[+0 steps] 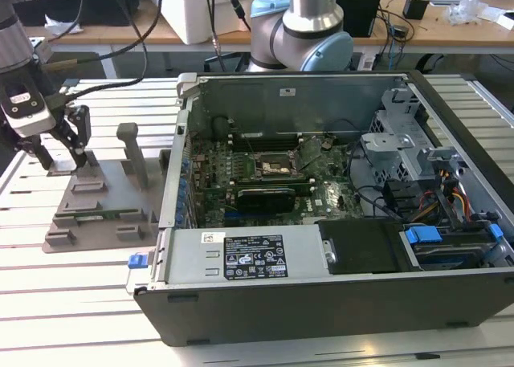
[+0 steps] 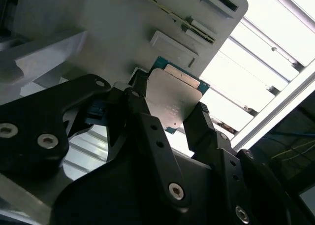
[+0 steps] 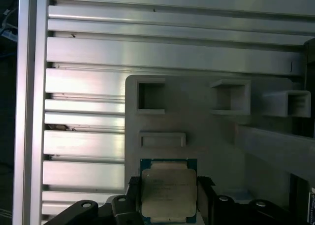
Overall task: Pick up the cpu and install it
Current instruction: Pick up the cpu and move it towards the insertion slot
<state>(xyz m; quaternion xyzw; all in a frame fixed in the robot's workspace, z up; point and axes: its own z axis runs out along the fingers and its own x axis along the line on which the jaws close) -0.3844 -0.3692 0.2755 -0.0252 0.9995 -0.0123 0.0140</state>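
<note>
slatted aluminium table (image 1: pixel 80 303) runs under everything i can see from here, with an open case (image 1: pixel 321 303) lying on it toward the exterior view's right and a grey tray (image 1: pixel 96 214) beside it on the exterior view's left. inside the case i can see the green board (image 1: pixel 321 198) and the dark socket (image 1: pixel 273 168) near its middle.

my gripper (image 1: pixel 60 152) hangs low over the far end of the tray, well apart from the case and the socket. in the second wrist view the cpu (image 2: pixel 174 99) sits between the two black fingers (image 2: pixel 147 121), silver top facing the camera, green rim showing along its edges. one finger meets each of two opposite sides, so i read the gripper as clenched on the cpu. the first wrist view agrees: the cpu (image 3: pixel 169 193) is framed by the fingertips on either side, with the tray's pale surface (image 3: pixel 197 131) and its square pockets beyond it, and the table slats past that.

the cpu does not rest in its seat but hangs in the air above the tray. it is well clear of the tray's face.
</note>
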